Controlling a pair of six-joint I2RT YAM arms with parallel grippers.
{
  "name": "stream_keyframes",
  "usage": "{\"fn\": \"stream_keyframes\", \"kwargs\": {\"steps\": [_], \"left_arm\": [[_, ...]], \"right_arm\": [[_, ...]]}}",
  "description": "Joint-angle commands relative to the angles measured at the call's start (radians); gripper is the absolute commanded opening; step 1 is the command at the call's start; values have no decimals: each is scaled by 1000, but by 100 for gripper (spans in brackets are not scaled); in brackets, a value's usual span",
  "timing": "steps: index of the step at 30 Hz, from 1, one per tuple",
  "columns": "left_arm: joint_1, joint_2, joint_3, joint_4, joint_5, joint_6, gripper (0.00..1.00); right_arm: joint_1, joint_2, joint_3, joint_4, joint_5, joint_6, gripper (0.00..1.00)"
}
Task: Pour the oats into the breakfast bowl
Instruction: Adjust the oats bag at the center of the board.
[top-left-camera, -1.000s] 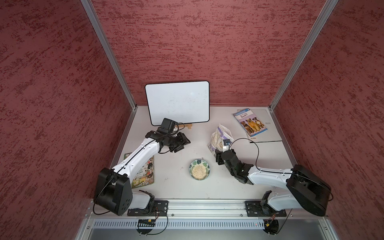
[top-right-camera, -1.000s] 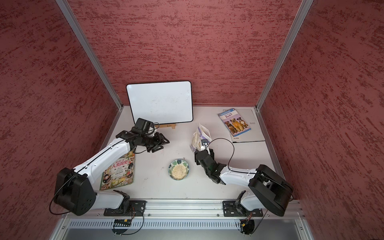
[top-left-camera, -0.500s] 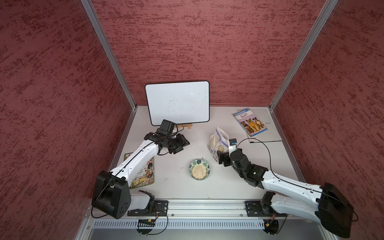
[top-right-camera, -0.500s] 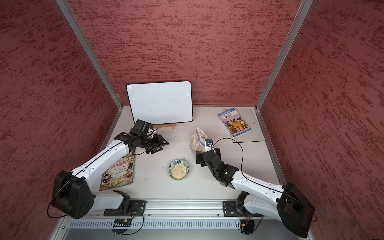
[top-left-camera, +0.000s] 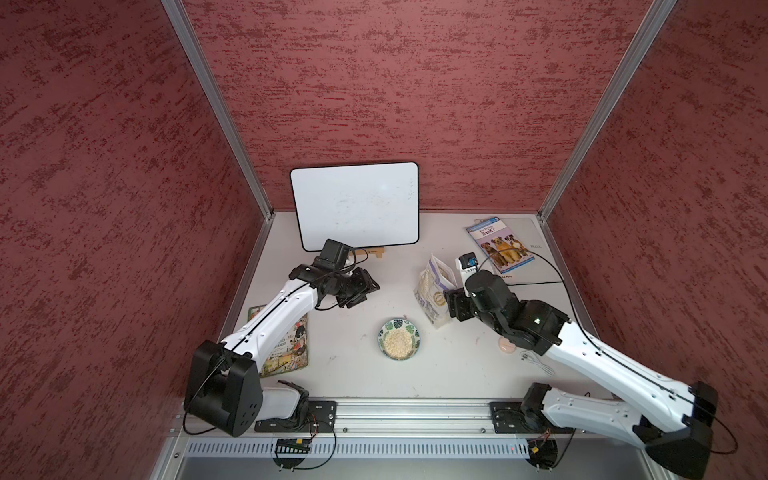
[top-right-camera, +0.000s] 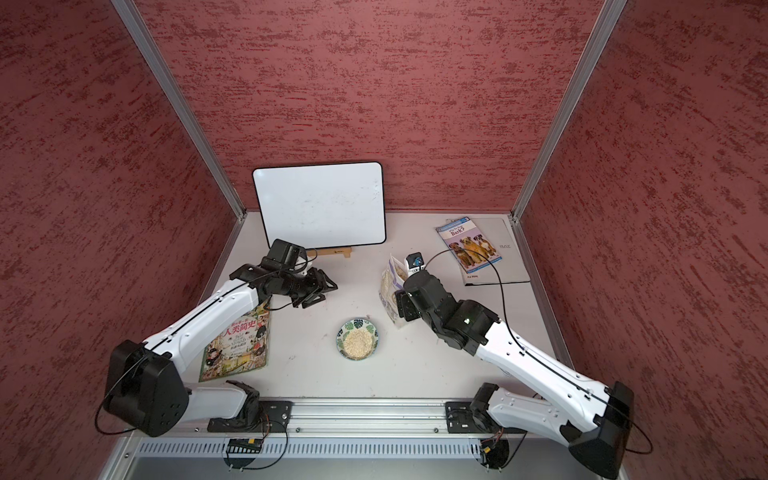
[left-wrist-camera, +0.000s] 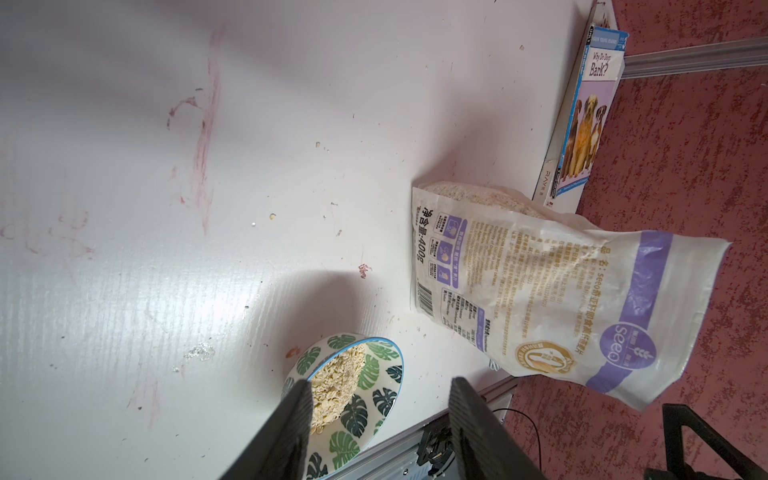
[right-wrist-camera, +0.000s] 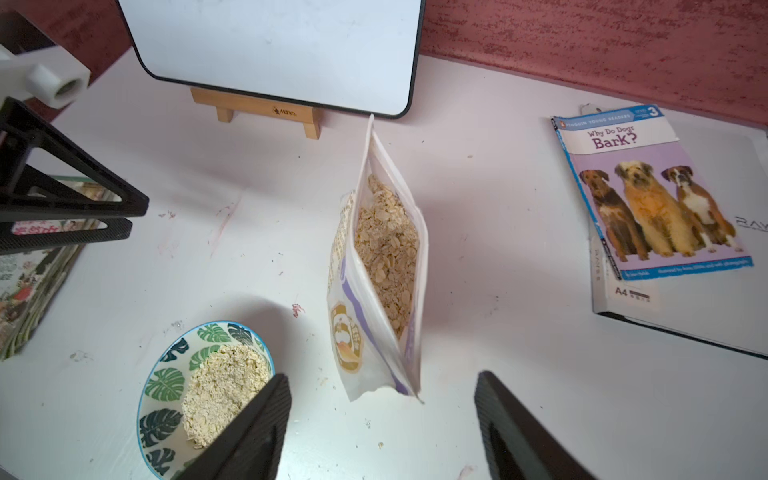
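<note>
Swung outward since a second ago, the right arm now reaches in long from its base, and the right gripper (right-wrist-camera: 381, 376) has backed off the oats (right-wrist-camera: 382, 270). Its fingers stand wide apart with nothing between them, the bag just ahead and untouched. The left arm has barely shifted, and the left gripper (left-wrist-camera: 381, 381) hangs over the table's left half, fingers partly spread and empty. The oats bag stands upright on its own right of centre, mouth open, pale flakes showing inside; its side reads "seeo" and "400g" beside a purple band and a round gold seal. The breakfast bowl (top-left-camera: 390, 327) sits near the bag, apart from it and closer to the arms' bases, with a heap of flakes in it. Beyond the bag lies a book (top-left-camera: 500, 245) titled "Why Do Dogs Bark?", Penguin Young Readers, level 3, on a white pad (right-wrist-camera: 681, 316) marked "A4". A blank whiteboard (top-left-camera: 357, 205) leans on a wooden easel (right-wrist-camera: 257, 112) at the back, and a picture book (top-right-camera: 239, 340) titled 人类简史 lies under the left arm. A pink disc (top-left-camera: 508, 345) peeks out beneath the right arm. The white table (top-left-camera: 353, 374) carries reddish smears and stray flakes, and rough red walls (top-left-camera: 395, 83) enclose it.
</note>
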Motion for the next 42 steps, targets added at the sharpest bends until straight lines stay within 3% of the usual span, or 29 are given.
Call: {"fn": "stream_keyframes", "kwargs": {"steps": [1, 8, 14, 23, 28, 31, 36, 42], "left_arm": [[1, 11, 27, -11, -10, 28, 56], [-1, 15, 32, -8, -5, 28, 56], [-5, 18, 31, -5, -2, 27, 56], [-11, 23, 37, 4, -3, 20, 56], [-12, 31, 42, 9, 3, 16, 56], [-15, 34, 50, 6, 3, 14, 56], [-17, 35, 61, 5, -1, 13, 56], [-17, 34, 62, 6, -4, 13, 55]], "right_arm": [[-6, 57, 53, -164, -15, -60, 64], [-6, 111, 110, -167, -6, -109, 55], [-6, 122, 124, -142, 5, -129, 38], [-39, 182, 136, -94, 8, -202, 45], [-75, 218, 164, -49, -47, -227, 43], [-83, 251, 186, -31, -69, -240, 34], [-88, 259, 258, -39, -71, -281, 0], [-106, 297, 413, -43, -77, -362, 0]]}}
